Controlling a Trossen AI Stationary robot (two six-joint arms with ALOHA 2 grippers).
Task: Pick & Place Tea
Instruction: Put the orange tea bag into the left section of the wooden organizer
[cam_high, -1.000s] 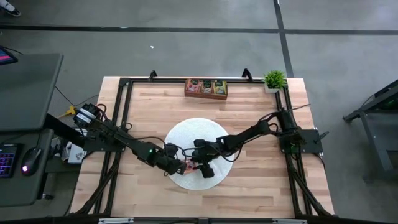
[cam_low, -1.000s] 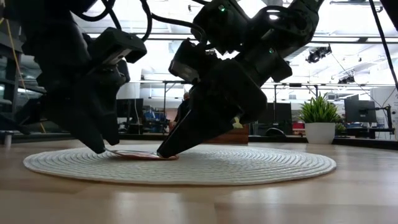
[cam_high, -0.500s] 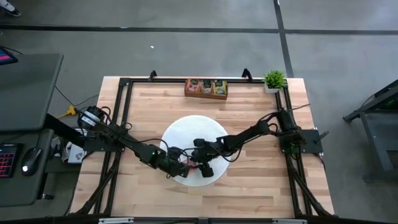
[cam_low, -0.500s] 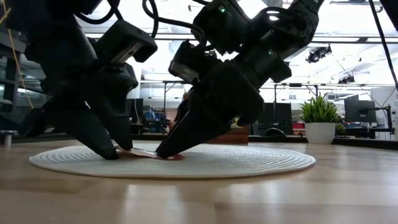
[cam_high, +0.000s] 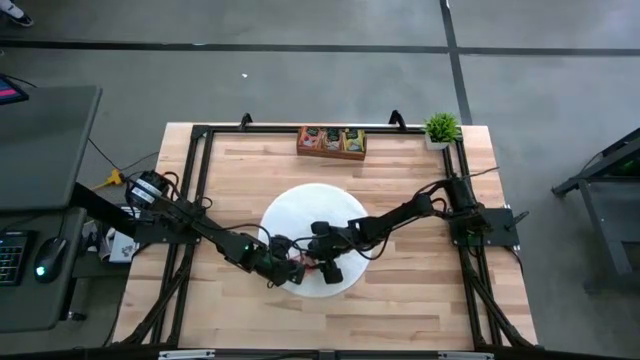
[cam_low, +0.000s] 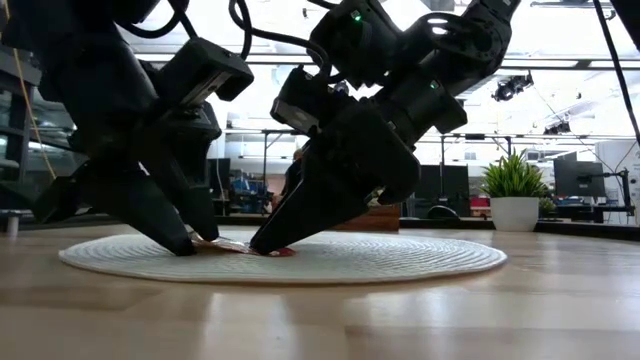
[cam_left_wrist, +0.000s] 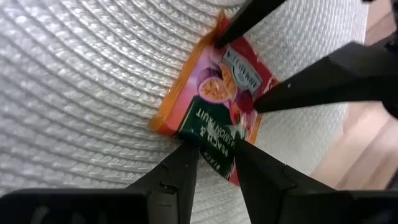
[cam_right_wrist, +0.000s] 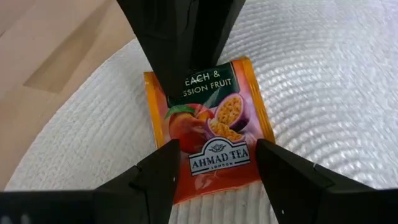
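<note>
the packet (cam_right_wrist: 208, 134) is a flat orange-red square tea sachet printed with peach and passion fruit and a dark label. it lies on the mat (cam_high: 300, 215), near the mat's edge closest to the table's front, between the two grippers. in the low view it shows only as a thin red sliver (cam_low: 255, 250) on the weave.

the left gripper (cam_left_wrist: 214, 158) is down at one edge of the packet, at the end with the flavour wording. its two fingers (cam_left_wrist: 180, 171) stand close together with that edge in the narrow gap between them, but it is not pinching the packet. in the low view its tips touch the mat.

the right gripper (cam_right_wrist: 214, 180) meets the packet from the opposite end. its fingers (cam_right_wrist: 158, 174) are spread wide, one on each side of the brand-name end, with the packet lying between them and not clamped. the left wrist view shows those tips pressing down on or just by the packet's far corners.

the mat is round, white and woven, on a wooden table (cam_high: 400, 170). at the table's back edge sits a brown tray (cam_high: 331, 142) holding more packets, and a small potted plant (cam_high: 440, 128) stands near the back right corner.
</note>
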